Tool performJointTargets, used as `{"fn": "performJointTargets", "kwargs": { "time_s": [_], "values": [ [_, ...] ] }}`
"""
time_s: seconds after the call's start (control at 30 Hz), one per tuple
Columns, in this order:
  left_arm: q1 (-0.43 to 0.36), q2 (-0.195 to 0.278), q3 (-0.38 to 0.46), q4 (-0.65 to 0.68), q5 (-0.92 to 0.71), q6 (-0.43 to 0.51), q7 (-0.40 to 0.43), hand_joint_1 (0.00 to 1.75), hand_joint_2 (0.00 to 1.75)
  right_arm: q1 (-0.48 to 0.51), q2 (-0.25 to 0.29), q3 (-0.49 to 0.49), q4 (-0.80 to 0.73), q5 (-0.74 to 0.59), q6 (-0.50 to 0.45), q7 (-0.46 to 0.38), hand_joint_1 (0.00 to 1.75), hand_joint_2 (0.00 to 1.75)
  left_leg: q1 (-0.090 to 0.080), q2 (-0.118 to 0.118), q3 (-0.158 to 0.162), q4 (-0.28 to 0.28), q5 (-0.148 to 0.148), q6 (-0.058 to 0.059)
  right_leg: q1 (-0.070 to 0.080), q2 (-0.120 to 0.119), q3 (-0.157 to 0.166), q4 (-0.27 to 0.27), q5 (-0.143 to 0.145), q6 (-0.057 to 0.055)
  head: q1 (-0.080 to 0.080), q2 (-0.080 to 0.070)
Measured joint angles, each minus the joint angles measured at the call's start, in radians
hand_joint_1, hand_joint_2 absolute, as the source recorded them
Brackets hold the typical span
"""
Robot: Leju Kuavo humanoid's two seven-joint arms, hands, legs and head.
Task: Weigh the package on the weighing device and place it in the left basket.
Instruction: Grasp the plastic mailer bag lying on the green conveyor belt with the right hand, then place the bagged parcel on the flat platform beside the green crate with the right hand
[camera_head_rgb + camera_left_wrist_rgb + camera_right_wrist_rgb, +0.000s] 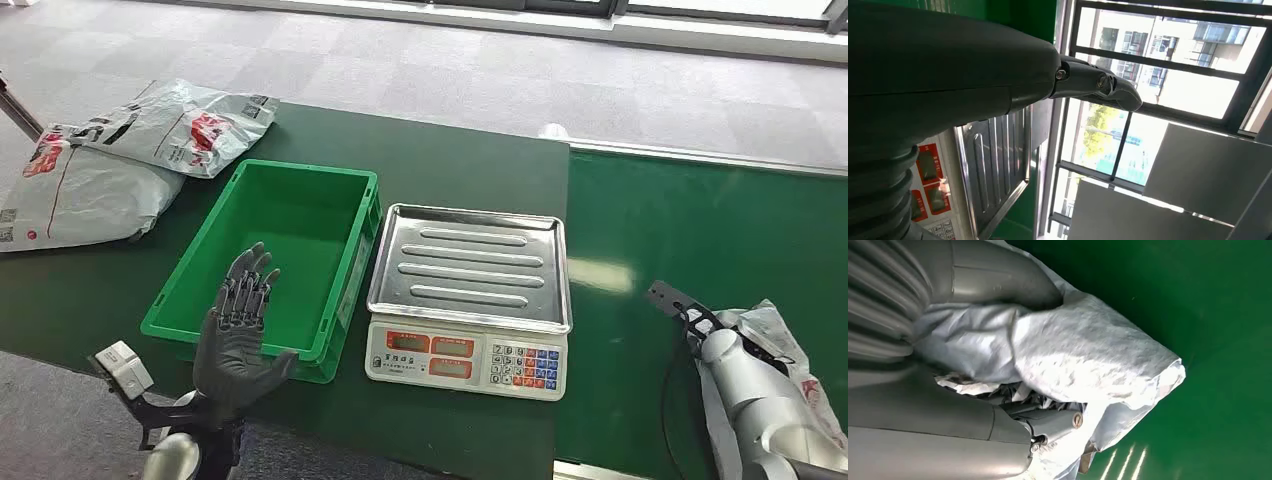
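Right fingers: clamped on the crumpled grey package (1083, 355); in the right wrist view the thick thumb (998, 277) presses on one side of the plastic and darker fingers (1058, 422) curl in from the other.
Right hand: its point (1013, 360) lies within the folds of the bag; in the head view the silver right arm comes in at about 4 o'clock.
Package: held at the right hand, low over the green belt (700, 230), at about 4 o'clock in the head view (775, 335), well apart from the scale.
Left fingers: apart and straight, holding nothing (245, 290).
Left hand: raised palm-out (238, 335) at about 7 o'clock, in front of the near wall of the green basket (350, 215).
Scale: the weighing device (468, 300) stands just beside the basket on the basket's 3 o'clock side, its steel tray (545, 235) bare, its keypad facing the robot.
Bench: dark green (450, 160), carrying basket and scale.
Other parcels: two grey mail bags (120, 160) lie at about 10 o'clock, beyond the basket's far left corner.
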Motion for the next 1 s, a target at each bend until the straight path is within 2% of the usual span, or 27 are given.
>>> {"fn": "performJointTargets", "kwargs": {
  "time_s": [0.13,0.27,0.37,0.47,0.6,0.63,0.73,0.8,0.9,1.0],
  "values": [
    [0.005,0.000,0.000,-0.007,0.001,0.002,0.001,0.00,1.75,0.003,0.003,0.000,-0.012,0.014,-0.048,0.005,1.75,1.75,0.000,0.000,0.000,0.000,0.000,0.000,0.000,0.000,0.000,0.000,0.000,0.000,0.000,0.000],
    [0.025,0.000,0.000,-0.032,0.007,0.009,0.002,0.00,1.75,0.017,0.014,0.000,-0.072,0.011,-0.192,-0.014,1.75,1.75,0.000,0.001,-0.001,0.000,0.000,0.000,0.000,0.001,-0.001,0.000,0.000,0.000,0.000,0.000],
    [0.043,0.000,0.000,-0.054,0.013,0.010,0.001,0.00,1.75,0.047,0.030,0.000,-0.175,-0.025,-0.323,-0.070,1.75,1.75,0.000,0.001,-0.001,0.000,0.000,0.000,0.000,0.001,-0.001,0.000,0.000,0.000,0.000,0.000],
    [0.054,-0.001,0.000,-0.070,0.017,0.014,-0.002,0.00,1.75,0.094,0.055,-0.001,-0.325,-0.076,-0.500,-0.180,1.75,1.75,0.000,0.000,-0.001,-0.001,0.000,0.000,0.000,0.000,-0.002,0.000,0.000,0.000,0.000,0.000],
    [0.056,-0.002,0.000,-0.074,0.018,0.021,-0.011,0.00,1.75,0.135,0.082,-0.006,-0.492,-0.126,-0.619,-0.280,1.75,1.75,0.000,-0.001,-0.001,-0.001,0.000,0.000,0.000,-0.001,-0.002,0.000,0.000,0.000,0.000,0.000],
    [0.055,-0.002,0.000,-0.074,0.018,0.023,-0.014,0.00,1.75,0.148,0.089,-0.007,-0.528,-0.155,-0.669,-0.338,1.75,1.75,0.000,-0.001,-0.002,-0.001,0.000,0.000,0.000,-0.001,-0.002,0.000,0.000,0.000,0.000,0.000],
    [0.044,-0.002,-0.001,-0.065,0.018,0.030,-0.026,0.00,1.75,0.177,0.129,-0.011,-0.662,-0.267,-0.804,-0.584,1.75,1.75,0.000,0.000,-0.002,-0.001,0.000,-0.001,0.000,0.001,-0.003,0.000,0.000,0.000,0.000,0.000],
    [0.024,-0.001,-0.008,-0.050,0.019,0.035,-0.036,0.00,1.75,0.181,0.165,-0.010,-0.759,-0.313,-0.823,-0.676,1.75,1.75,0.000,0.002,-0.002,-0.001,0.001,-0.001,0.000,0.003,-0.004,0.000,0.000,0.000,0.000,0.000],
    [0.001,0.001,-0.020,-0.027,0.021,0.038,-0.047,0.00,1.75,0.180,0.198,0.007,-0.861,-0.349,-0.787,-0.681,1.75,1.75,0.001,0.000,-0.002,-0.001,0.001,-0.001,0.000,0.001,-0.003,0.000,0.000,0.000,0.000,0.000],
    [-0.025,0.006,-0.029,0.001,0.019,0.019,-0.058,0.00,1.75,0.159,0.206,0.067,-0.909,-0.378,-0.576,-0.696,1.75,1.75,0.000,0.002,-0.004,-0.001,0.001,-0.002,0.000,0.003,-0.003,0.001,0.001,-0.001,0.000,0.000]
  ]
}}
